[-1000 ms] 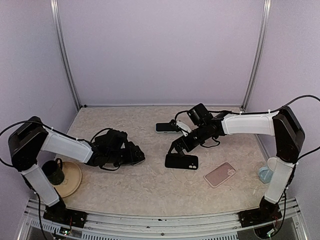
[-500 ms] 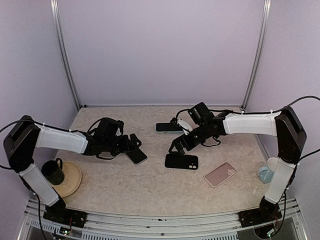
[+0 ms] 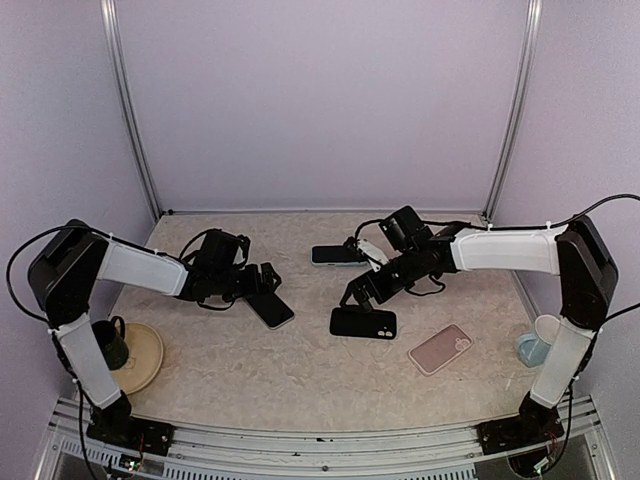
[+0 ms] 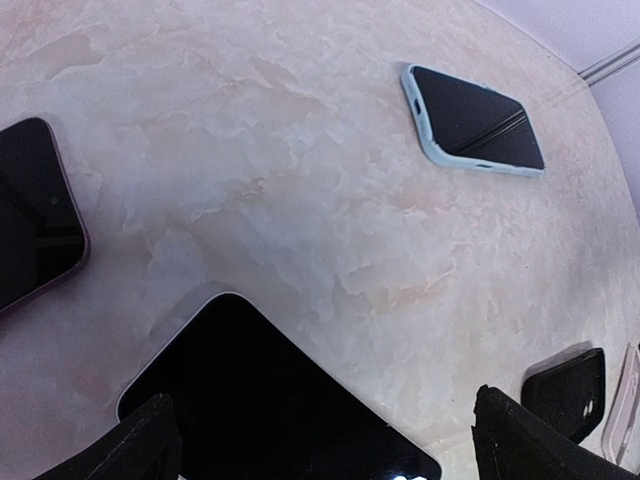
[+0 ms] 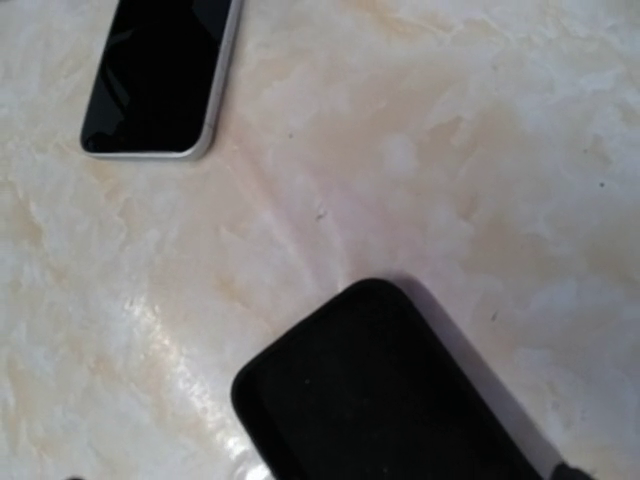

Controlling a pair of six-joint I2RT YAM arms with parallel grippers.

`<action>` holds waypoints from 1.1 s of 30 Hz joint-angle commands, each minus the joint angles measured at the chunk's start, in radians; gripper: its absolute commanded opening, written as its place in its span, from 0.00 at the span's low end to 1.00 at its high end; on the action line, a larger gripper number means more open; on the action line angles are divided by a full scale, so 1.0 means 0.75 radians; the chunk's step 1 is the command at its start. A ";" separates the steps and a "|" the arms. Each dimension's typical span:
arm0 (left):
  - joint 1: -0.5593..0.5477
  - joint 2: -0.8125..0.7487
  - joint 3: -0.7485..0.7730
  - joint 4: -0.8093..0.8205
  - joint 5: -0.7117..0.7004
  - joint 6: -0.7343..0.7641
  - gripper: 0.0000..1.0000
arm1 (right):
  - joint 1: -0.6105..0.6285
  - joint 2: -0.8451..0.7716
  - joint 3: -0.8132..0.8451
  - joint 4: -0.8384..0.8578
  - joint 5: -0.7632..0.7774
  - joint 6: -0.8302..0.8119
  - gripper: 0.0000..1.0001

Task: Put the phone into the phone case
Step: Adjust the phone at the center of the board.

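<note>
A black phone [image 3: 271, 309] with a thin silver edge lies flat, left of centre. My left gripper [image 3: 264, 281] hovers open just behind it. In the left wrist view the phone [image 4: 270, 400] fills the bottom, between my two fingertips [image 4: 150, 445]. The empty black phone case [image 3: 363, 322] lies at mid-table. Right behind it, my right gripper [image 3: 357, 297] is low and open. The right wrist view shows the case [image 5: 400, 400] at the bottom and the phone [image 5: 160, 75] at top left. Nothing is held.
A phone in a pale blue case [image 3: 335, 255] lies further back. A pink case [image 3: 440, 348] sits right of the black one. A dark mug [image 3: 105, 340] stands on a tan plate [image 3: 145, 358] at near left. A light blue cup [image 3: 542, 332] is at near right. Another dark phone [image 4: 35, 210] shows in the left wrist view.
My left gripper has drawn back off the phone toward the far side, uncovering it, and its arm has swung up and back. The right arm has hardly moved.
</note>
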 commanded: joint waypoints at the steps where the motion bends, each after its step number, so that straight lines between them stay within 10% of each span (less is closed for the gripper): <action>1: 0.010 0.067 0.082 0.026 -0.035 0.078 0.99 | 0.018 -0.048 -0.031 0.024 -0.033 0.009 1.00; 21: 0.025 0.212 0.128 0.000 -0.094 0.108 0.99 | 0.037 0.008 -0.011 0.023 -0.044 -0.007 1.00; 33: -0.012 0.013 -0.182 0.120 0.055 -0.024 0.99 | 0.037 0.033 0.013 -0.007 -0.023 -0.033 1.00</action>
